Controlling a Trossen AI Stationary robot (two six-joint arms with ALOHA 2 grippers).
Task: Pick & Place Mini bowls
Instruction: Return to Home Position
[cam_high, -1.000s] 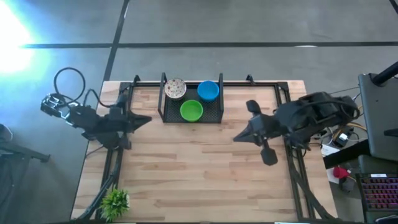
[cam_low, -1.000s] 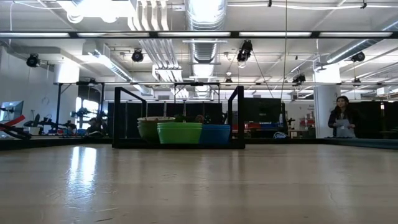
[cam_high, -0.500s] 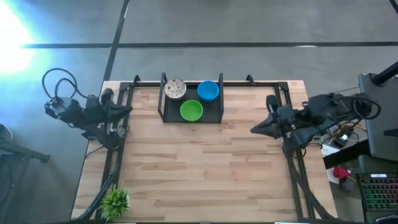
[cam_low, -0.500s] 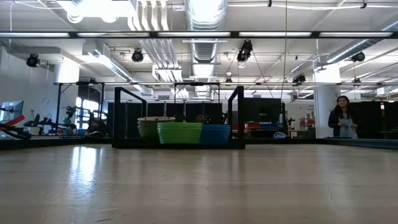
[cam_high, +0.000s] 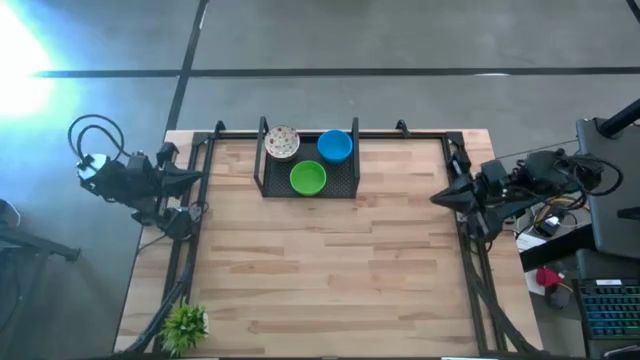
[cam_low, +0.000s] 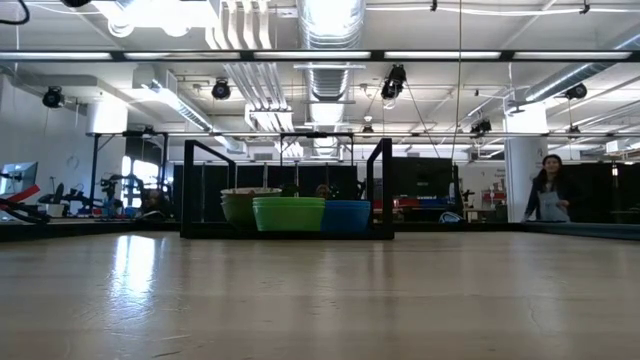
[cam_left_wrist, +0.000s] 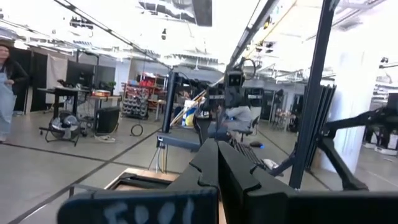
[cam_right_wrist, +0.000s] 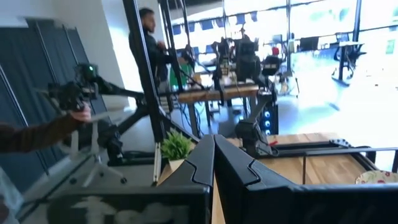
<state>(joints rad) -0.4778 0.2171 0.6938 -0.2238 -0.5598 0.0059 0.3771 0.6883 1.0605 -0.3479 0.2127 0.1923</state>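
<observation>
Three mini bowls sit in a black wire-mesh tray (cam_high: 343, 182) at the table's far middle: a white speckled one (cam_high: 282, 142), a blue one (cam_high: 335, 146) and a green one (cam_high: 308, 178). The low view shows them side by side, green (cam_low: 288, 213) in front and blue (cam_low: 347, 216) beside it. My left gripper (cam_high: 198, 177) is shut and empty above the table's left edge. My right gripper (cam_high: 436, 198) is shut and empty at the right edge. Both point level toward the table's middle, far from the bowls.
A small spiky potted plant (cam_high: 185, 325) stands at the near left corner. Black frame rails (cam_high: 470, 270) run along the left and right edges. A person (cam_low: 547, 195) stands in the room beyond. The wide wooden tabletop (cam_high: 320, 270) lies bare in front of the tray.
Both arms have drawn back from over the table. My left gripper has gone toward the left edge. My right gripper has gone toward the right edge and tipped up to level. Both have stayed shut. The bowls have not moved.
</observation>
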